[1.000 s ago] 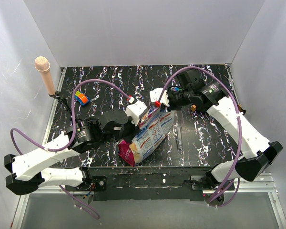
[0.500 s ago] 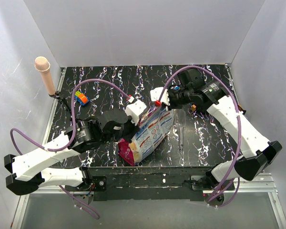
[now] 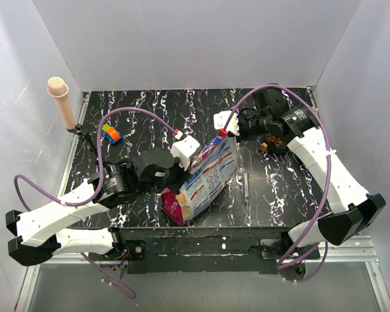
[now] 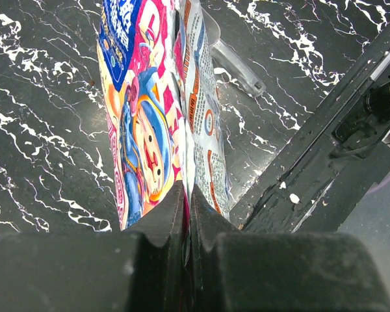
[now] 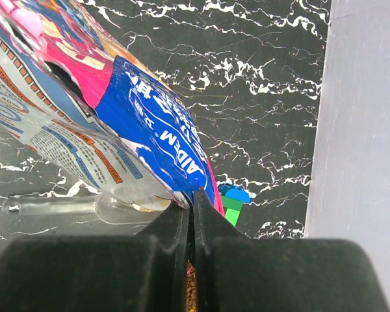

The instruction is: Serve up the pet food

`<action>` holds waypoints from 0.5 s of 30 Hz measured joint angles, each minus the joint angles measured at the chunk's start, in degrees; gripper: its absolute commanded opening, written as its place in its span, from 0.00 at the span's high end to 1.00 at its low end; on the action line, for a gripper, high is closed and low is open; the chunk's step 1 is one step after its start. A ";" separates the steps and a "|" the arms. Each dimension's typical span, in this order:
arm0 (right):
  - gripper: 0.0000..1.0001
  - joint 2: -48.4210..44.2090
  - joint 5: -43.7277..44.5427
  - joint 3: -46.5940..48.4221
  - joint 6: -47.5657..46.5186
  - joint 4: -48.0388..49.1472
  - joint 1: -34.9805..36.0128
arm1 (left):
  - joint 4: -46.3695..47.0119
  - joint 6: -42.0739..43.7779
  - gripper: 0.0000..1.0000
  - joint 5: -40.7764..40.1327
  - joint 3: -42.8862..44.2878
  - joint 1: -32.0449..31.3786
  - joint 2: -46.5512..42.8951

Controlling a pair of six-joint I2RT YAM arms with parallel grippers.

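Pink and blue, the bag of pet food (image 3: 205,179) lies slanted in the middle of the black marbled table (image 3: 149,107) in the top view. The left gripper (image 3: 188,156) pinches its left edge and the right gripper (image 3: 222,133) its far corner. A clear scoop (image 3: 244,174) lies just right of it, and toy blocks (image 3: 112,134) sit far left.

Left wrist view: the jaws are clamped on the bag's (image 4: 149,117) edge, with the scoop (image 4: 237,65) beyond.

Right wrist view: the jaws are pressed together on the bag's (image 5: 143,123) blue corner, with the blocks (image 5: 231,201) behind.
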 measured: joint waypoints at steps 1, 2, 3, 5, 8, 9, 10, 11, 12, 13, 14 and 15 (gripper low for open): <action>0.99 0.09 0.07 0.04 -0.11 -0.15 0.00 | 0.07 -0.02 1.00 0.00 0.00 0.00 0.00; 0.99 0.22 0.07 0.35 -0.15 -0.35 0.00 | 0.04 0.00 1.00 -0.04 0.00 0.00 0.00; 0.99 0.35 0.07 0.63 -0.17 -0.59 0.00 | 0.04 0.02 1.00 -0.04 0.00 0.00 0.00; 0.99 0.55 0.07 0.90 -0.07 -0.76 0.00 | 0.04 0.09 1.00 -0.07 0.00 0.00 0.00; 0.99 0.90 0.04 1.51 0.20 -1.27 0.00 | 0.04 0.13 1.00 -0.07 0.00 0.00 0.00; 0.99 0.96 0.07 1.57 0.31 -1.31 0.00 | 0.04 0.13 1.00 -0.09 0.00 0.00 0.00; 0.99 0.98 0.07 1.57 0.42 -1.33 0.00 | 0.04 0.13 1.00 -0.07 0.00 0.00 0.00; 0.99 0.98 0.07 1.62 0.55 -1.33 0.00 | 0.04 0.13 1.00 -0.07 0.00 0.00 0.00; 0.99 0.98 0.07 1.64 0.70 -1.31 0.00 | 0.04 0.13 1.00 -0.07 0.00 0.00 0.00; 0.95 0.98 0.07 1.64 0.85 -1.27 0.00 | 0.04 0.13 1.00 -0.07 0.00 0.00 0.00; 0.88 0.98 0.07 1.64 0.90 -1.25 0.00 | 0.04 0.13 1.00 -0.07 0.00 0.00 0.00; 0.87 0.98 0.07 1.64 0.92 -1.11 0.00 | 0.04 0.13 1.00 -0.09 0.00 0.00 0.00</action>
